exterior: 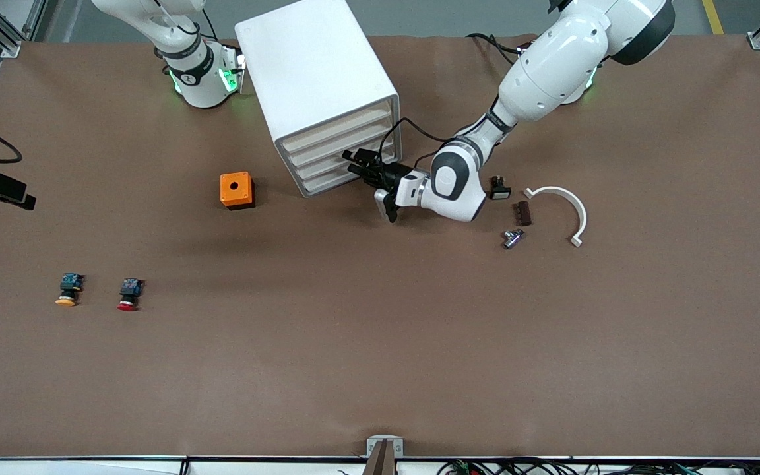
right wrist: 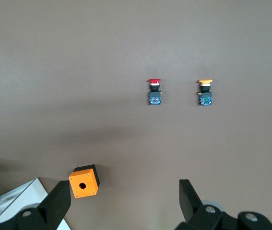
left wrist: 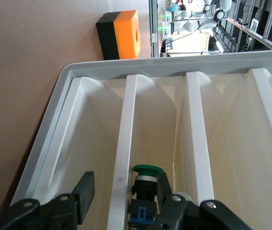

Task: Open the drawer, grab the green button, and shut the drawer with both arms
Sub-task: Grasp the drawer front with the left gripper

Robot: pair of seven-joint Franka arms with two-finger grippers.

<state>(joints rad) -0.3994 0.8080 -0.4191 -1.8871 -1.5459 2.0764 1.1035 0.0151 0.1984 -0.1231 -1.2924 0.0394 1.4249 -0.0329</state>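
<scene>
The white cabinet (exterior: 314, 72) stands at the table's back middle, its four cream slat fronts level with one another. My left gripper (exterior: 351, 163) is at the lower drawer fronts. In the left wrist view the left gripper (left wrist: 124, 181) is open, its fingers (left wrist: 84, 194) standing either side of the second slat up from the table, which is the drawer (left wrist: 126, 143). The green-capped button (left wrist: 146, 184) shows just past that slat, close against one finger. My right gripper (right wrist: 124, 188) is open and empty, high over the table and at the left edge of the front view.
An orange box (exterior: 236, 190) sits beside the cabinet toward the right arm's end. The red-capped button (exterior: 129, 293) and yellow-capped button (exterior: 68, 290) lie nearer the camera. A white curved clip (exterior: 568, 208) and small parts (exterior: 513, 237) lie toward the left arm's end.
</scene>
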